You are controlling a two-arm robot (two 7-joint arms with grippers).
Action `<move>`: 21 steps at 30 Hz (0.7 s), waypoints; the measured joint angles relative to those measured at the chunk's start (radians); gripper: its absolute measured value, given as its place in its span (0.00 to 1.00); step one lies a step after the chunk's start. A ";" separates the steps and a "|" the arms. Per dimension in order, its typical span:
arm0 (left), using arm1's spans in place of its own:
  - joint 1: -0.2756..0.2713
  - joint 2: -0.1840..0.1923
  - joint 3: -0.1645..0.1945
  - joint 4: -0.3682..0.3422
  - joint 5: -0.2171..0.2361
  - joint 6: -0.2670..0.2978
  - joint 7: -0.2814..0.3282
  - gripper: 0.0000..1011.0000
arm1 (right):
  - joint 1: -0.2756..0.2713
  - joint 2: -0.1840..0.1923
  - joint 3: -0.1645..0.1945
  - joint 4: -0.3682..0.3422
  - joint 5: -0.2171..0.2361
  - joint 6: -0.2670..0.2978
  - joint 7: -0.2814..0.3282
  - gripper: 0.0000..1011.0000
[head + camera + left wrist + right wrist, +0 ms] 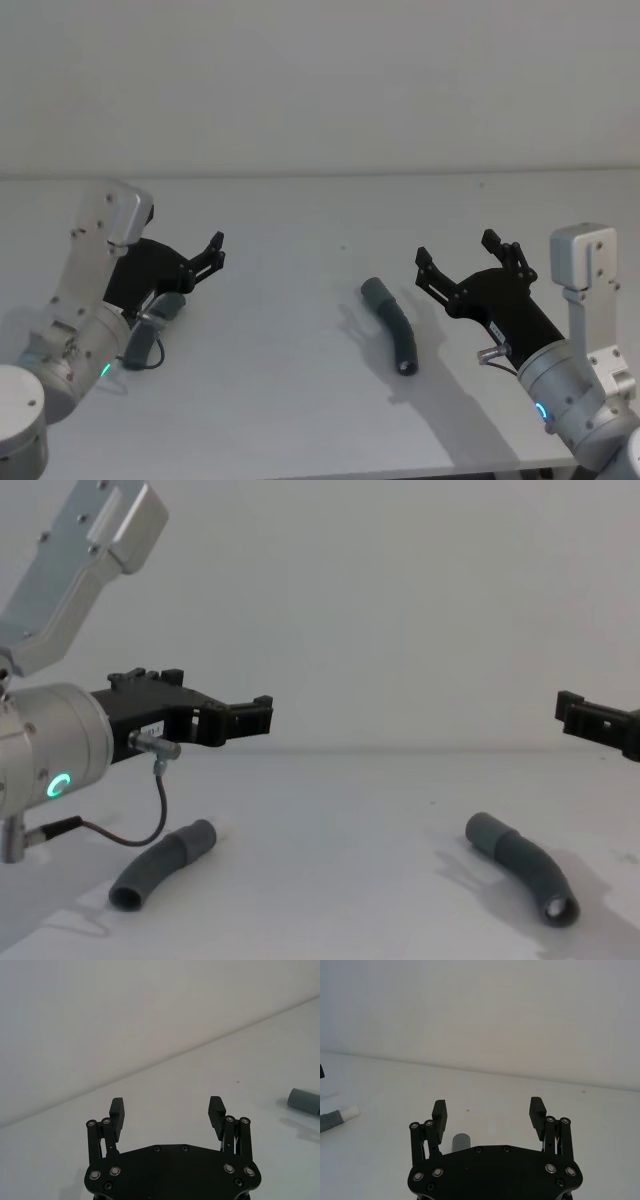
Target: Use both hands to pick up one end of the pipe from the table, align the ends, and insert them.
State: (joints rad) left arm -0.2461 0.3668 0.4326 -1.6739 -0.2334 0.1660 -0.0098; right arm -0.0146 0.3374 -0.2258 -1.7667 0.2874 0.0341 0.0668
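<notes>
Nothing is done yet. The left gripper [214, 252] and right gripper [457, 254] hover with jaws wide, empty. The left pipe [163, 863] lies on the table [280, 400] below the left gripper, the right pipe [392, 325] near the right gripper. Grasping, aligning and inserting all remain

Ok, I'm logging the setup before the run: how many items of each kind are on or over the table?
Hose pieces: 2 (left hose piece, right hose piece)
Tools: 2 (left tool, right tool, both open)
Total: 4
</notes>
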 joint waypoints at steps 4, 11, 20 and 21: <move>-0.001 0.007 -0.004 -0.022 -0.007 0.059 -0.002 0.99 | 0.000 0.000 0.000 0.000 0.000 0.000 0.000 0.99; -0.015 0.044 0.000 -0.060 -0.019 0.175 -0.050 0.99 | 0.000 0.000 0.000 0.000 0.000 0.000 0.000 0.99; -0.026 0.104 0.007 -0.105 -0.046 0.296 -0.140 0.99 | 0.000 0.000 0.000 0.000 0.000 0.000 0.000 0.99; -0.026 0.108 0.007 -0.108 -0.048 0.303 -0.147 0.99 | 0.000 0.000 0.000 0.000 0.000 0.000 0.000 0.99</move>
State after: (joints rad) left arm -0.2720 0.4751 0.4399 -1.7820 -0.2818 0.4694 -0.1567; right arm -0.0146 0.3375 -0.2258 -1.7667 0.2874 0.0340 0.0668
